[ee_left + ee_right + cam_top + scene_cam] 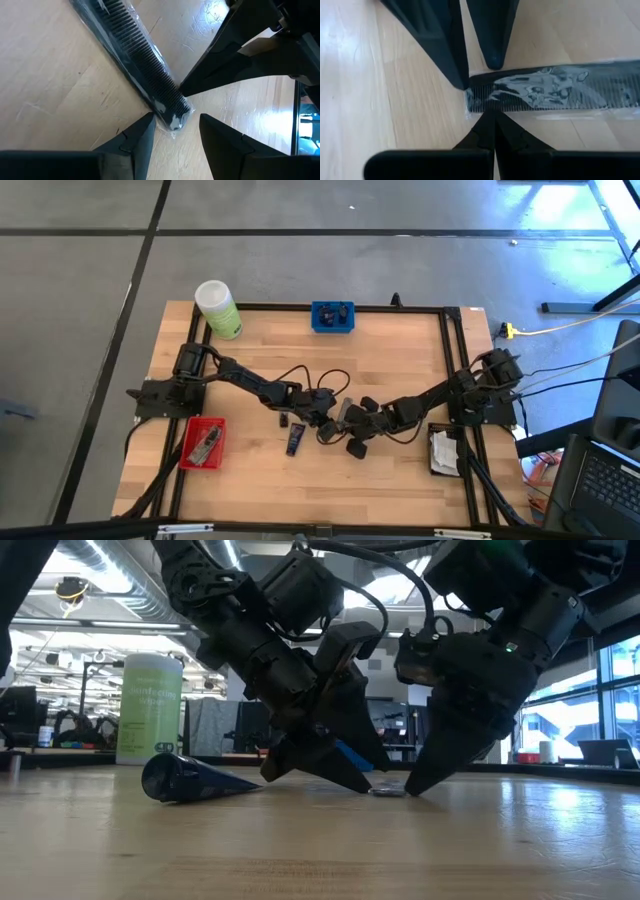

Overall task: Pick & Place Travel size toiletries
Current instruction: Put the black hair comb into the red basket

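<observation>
- Wrapped comb [131, 58]: upper end cut off at top edge of left wrist frame; far end cut off at right edge of right wrist frame.
- Red tray [203, 443], lower left of high frame: contents too small to identify.
- Blue tray [332, 316], top centre: contents too small to identify.
- Low frame: comb mostly hidden behind both grippers.

Two matte black jointed arms, left gripper [322, 423] and right gripper [352, 442] tapering into dark wedge-shaped jaws, thin black cables looping over the links, a small green light glowing on one wrist housing
</observation>
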Motion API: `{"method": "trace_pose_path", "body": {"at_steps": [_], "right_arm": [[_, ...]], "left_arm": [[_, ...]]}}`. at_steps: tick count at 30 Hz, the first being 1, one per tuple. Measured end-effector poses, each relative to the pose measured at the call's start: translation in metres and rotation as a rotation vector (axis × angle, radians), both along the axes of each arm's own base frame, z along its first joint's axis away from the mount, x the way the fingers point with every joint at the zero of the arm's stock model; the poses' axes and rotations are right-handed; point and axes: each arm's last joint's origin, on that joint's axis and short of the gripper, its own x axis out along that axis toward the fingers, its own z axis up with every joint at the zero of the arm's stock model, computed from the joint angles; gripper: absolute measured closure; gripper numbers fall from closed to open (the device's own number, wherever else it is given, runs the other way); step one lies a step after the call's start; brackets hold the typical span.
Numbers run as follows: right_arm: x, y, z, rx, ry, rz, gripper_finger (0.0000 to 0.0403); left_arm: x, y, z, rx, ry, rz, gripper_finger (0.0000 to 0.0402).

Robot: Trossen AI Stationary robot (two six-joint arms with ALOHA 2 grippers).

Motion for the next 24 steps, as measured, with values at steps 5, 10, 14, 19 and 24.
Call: {"method": "trace_pose_path", "body": {"at_steps": [5, 10, 14, 19, 24], "right_arm": [[0.003, -0.003, 0.001, -0.009, -0.024, 0.007, 0.0403], [0.003, -0.004, 0.001, -0.012, -0.026, 0.006, 0.0403], [0.006, -0.004, -0.003, 0.007, -0.034, 0.013, 0.0403], [0.015, -0.003, -0.013, 0.060, -0.078, 0.041, 0.0403], [0.016, -0.003, -0.014, 0.053, -0.082, 0.045, 0.0403]], "left_arm": [[0.000, 0.000, 0.000, -0.001, -0.001, 0.000, 0.0245], [0.000, 0.000, 0.000, -0.001, -0.005, 0.000, 0.0245], [0.001, 0.000, 0.001, -0.008, -0.023, -0.005, 0.0245], [0.002, 0.000, 0.001, -0.018, -0.034, -0.023, 0.0245], [0.001, 0.000, 0.001, -0.022, -0.031, -0.046, 0.0245]]}}
